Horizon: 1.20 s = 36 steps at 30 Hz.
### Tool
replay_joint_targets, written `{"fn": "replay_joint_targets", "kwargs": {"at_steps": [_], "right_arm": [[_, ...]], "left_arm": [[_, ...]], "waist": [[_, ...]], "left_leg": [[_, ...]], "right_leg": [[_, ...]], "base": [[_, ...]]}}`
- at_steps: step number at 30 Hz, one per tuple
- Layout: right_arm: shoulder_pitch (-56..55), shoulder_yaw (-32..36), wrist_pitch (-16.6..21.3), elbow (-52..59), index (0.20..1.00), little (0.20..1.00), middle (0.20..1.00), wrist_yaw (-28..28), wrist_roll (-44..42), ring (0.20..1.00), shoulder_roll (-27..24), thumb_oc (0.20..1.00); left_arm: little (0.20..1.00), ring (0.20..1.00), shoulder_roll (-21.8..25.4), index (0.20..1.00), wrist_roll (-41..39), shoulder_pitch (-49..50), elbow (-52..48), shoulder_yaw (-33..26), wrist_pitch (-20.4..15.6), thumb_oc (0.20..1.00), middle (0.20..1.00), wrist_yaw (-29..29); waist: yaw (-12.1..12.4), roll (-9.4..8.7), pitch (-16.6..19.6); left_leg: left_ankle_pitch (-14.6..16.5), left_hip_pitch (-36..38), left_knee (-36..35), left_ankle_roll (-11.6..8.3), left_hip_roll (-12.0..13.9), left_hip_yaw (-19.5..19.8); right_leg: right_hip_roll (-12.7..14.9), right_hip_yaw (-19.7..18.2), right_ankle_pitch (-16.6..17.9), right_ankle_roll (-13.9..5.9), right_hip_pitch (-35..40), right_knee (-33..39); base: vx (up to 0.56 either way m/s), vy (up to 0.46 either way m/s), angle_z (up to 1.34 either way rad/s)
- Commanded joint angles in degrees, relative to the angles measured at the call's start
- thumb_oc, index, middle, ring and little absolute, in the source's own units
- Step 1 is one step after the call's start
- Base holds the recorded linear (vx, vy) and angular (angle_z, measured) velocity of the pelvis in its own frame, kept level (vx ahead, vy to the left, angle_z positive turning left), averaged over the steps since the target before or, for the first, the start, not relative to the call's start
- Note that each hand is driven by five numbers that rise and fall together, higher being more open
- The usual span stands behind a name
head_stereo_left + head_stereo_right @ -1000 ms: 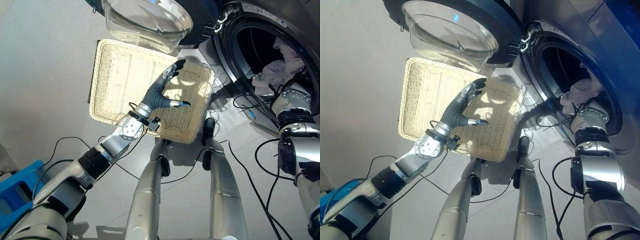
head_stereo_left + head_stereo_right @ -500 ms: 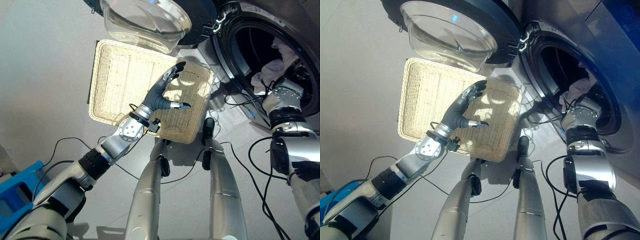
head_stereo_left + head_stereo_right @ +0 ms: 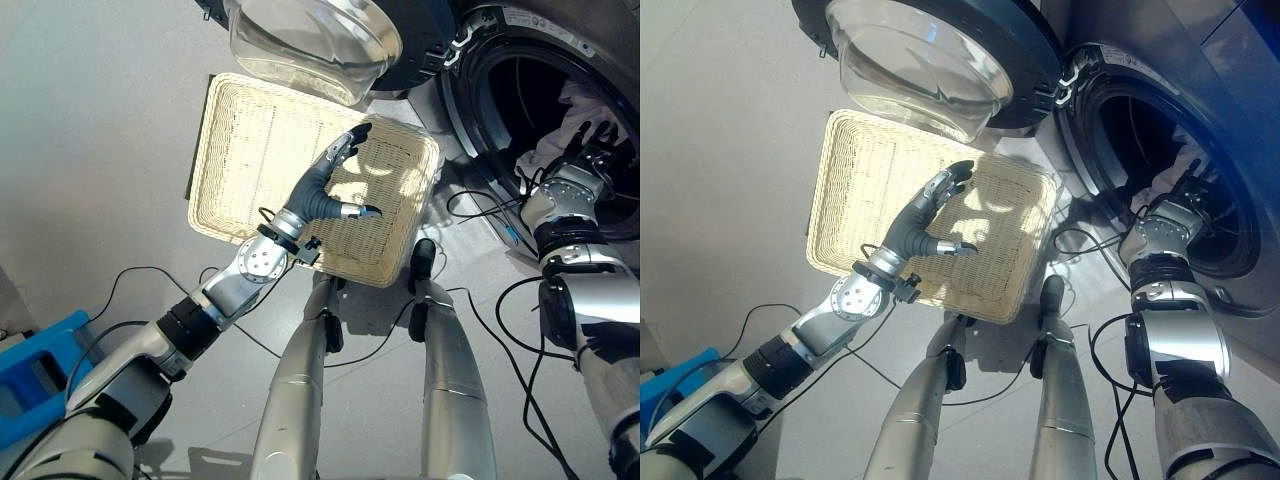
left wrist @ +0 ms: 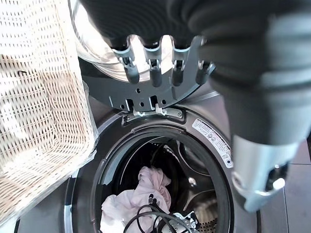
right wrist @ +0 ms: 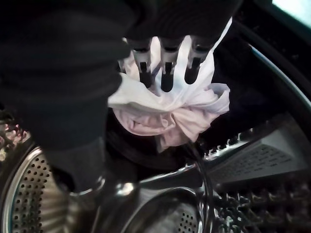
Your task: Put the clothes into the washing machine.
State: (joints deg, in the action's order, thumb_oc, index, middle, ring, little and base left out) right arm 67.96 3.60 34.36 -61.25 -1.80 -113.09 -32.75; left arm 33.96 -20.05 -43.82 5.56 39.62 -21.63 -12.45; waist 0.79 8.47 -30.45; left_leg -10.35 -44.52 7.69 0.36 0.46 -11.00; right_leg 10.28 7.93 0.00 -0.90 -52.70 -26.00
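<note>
Underneath, pale grey floor [image 3: 90,150]; both hands' fingers loose, left hand [image 3: 325,187] above wicker basket [image 3: 240,150].

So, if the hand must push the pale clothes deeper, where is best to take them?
Probably the bunched, knotted fold of the pale clothes, approached straight through the drum opening. That fold sticks out, so fingers can likely close around it. The right hand is already there.

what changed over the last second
The right hand has moved only slightly at the washer opening, fingers now straight and spread, off the clothes lying inside. The camera also shifted slightly. The left hand stays open above the basket, and the door stays open.
</note>
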Motion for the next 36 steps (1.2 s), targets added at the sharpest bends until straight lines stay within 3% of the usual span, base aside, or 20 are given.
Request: {"fn": "replay_joint_targets", "kwargs": {"at_steps": [1,9,12,15,17,19,22,23,29,36], "right_arm": [[1.66,-4.32,0.56,2.13,1.000,1.000,1.000,-0.49,7.41,1.000,-4.97,1.000],[1.79,-4.57,7.00,0.33,1.000,1.000,1.000,-14.01,26.44,1.000,-4.22,1.000],[2.55,-5.39,9.31,-2.44,1.000,1.000,1.000,-26.41,45.04,1.000,-4.43,1.000],[2.93,-5.87,8.81,-2.27,1.000,1.000,1.000,-34.05,54.48,1.000,-4.58,1.000],[2.54,-7.12,4.86,-3.18,1.000,1.000,1.000,-47.83,72.03,1.000,-4.50,1.000],[1.87,-7.76,2.11,-3.43,1.000,1.000,1.000,-53.32,80.26,1.000,-3.97,1.000],[0.78,-8.69,-0.87,-4.04,1.000,1.000,1.000,-53.85,84.63,1.000,-3.23,1.000],[-0.73,-10.52,-3.55,-4.20,1.000,1.000,1.000,-49.93,84.70,1.000,-2.27,1.000],[-9.04,-12.84,-9.16,-5.55,1.000,1.000,1.000,-33.02,81.19,1.000,1.50,1.000],[-14.78,-13.89,-13.03,-6.89,1.000,1.000,1.000,-36.25,89.01,1.000,5.51,1.000]], "left_arm": [[1.000,1.000,-2.14,1.000,-1.30,-0.07,-4.09,-1.34,-1.78,1.000,1.000,0.16],[1.000,1.000,-2.64,1.000,-1.25,-0.37,-3.75,-1.40,-1.80,1.000,1.000,0.23],[1.000,1.000,-3.24,1.000,-1.51,-0.24,-3.44,-0.98,-2.20,1.000,1.000,-0.19],[1.000,1.000,-3.28,1.000,-1.67,-0.17,-3.23,-0.99,-2.59,1.000,1.000,-0.36],[1.000,1.000,-3.79,1.000,-2.28,0.62,-2.87,-0.79,-2.80,1.000,1.000,-0.42],[1.000,1.000,-4.05,1.000,-2.84,1.16,-2.39,-0.71,-2.96,1.000,1.000,-0.40],[1.000,1.000,-4.36,1.000,-2.96,1.67,-1.26,-0.36,-3.45,1.000,1.000,-0.38],[1.000,1.000,-4.30,1.000,-3.37,2.16,0.08,0.09,-4.63,1.000,1.000,0.00],[1.000,1.000,-3.85,1.000,-3.84,4.01,3.78,-0.39,-8.02,1.000,1.000,2.86],[1.000,1.000,-5.26,1.000,-3.17,6.42,7.18,-1.16,-9.21,1.000,1.000,5.21]], "waist": [[-0.42,3.69,0.66],[-0.50,3.82,0.66],[-0.19,4.45,0.66],[-0.25,4.62,0.66],[-0.17,4.96,0.66],[-0.10,5.12,0.66],[-0.06,5.04,0.66],[-0.03,4.89,0.66],[-0.37,3.71,0.66],[-0.47,2.22,0.66]], "left_leg": [[9.53,1.32,7.94,-2.27,-2.73,-2.00],[9.41,2.21,7.59,-1.91,-2.76,-2.59],[10.11,3.71,7.65,-1.77,-2.97,-2.60],[9.94,3.70,7.72,-1.60,-3.01,-2.67],[10.68,5.44,7.80,-1.47,-3.22,-2.67],[11.04,6.41,7.92,-1.26,-3.34,-2.58],[11.31,7.36,7.97,-1.03,-3.37,-2.59],[11.50,8.23,8.12,-0.85,-3.33,-2.66],[12.28,11.25,8.39,-0.62,-2.75,-2.79],[12.55,16.10,7.73,-0.60,-2.12,-2.00]], "right_leg": [[-0.75,4.98,2.77,-4.33,3.19,2.62],[-0.84,4.99,3.07,-4.31,4.01,3.05],[-0.59,4.84,2.53,-4.48,5.35,2.89],[-0.47,4.95,2.86,-4.35,5.36,3.03],[-0.42,4.84,2.24,-4.56,6.97,2.97],[-0.34,4.92,1.94,-4.63,8.00,2.92],[-0.19,5.17,1.86,-4.63,9.05,3.10],[-0.06,5.32,1.69,-4.57,10.10,3.15],[0.19,5.76,1.04,-4.35,13.51,3.34],[-0.38,5.84,0.29,-4.15,18.79,3.98]], "base": [[-0.01,0.035,0.00],[0.00,0.051,0.02],[-0.01,0.091,0.00],[0.00,0.067,-0.01],[-0.01,0.099,-0.01],[-0.01,0.080,0.00],[-0.01,0.042,0.00],[-0.03,0.049,0.01],[-0.01,0.010,0.02],[0.00,0.001,0.01]]}}
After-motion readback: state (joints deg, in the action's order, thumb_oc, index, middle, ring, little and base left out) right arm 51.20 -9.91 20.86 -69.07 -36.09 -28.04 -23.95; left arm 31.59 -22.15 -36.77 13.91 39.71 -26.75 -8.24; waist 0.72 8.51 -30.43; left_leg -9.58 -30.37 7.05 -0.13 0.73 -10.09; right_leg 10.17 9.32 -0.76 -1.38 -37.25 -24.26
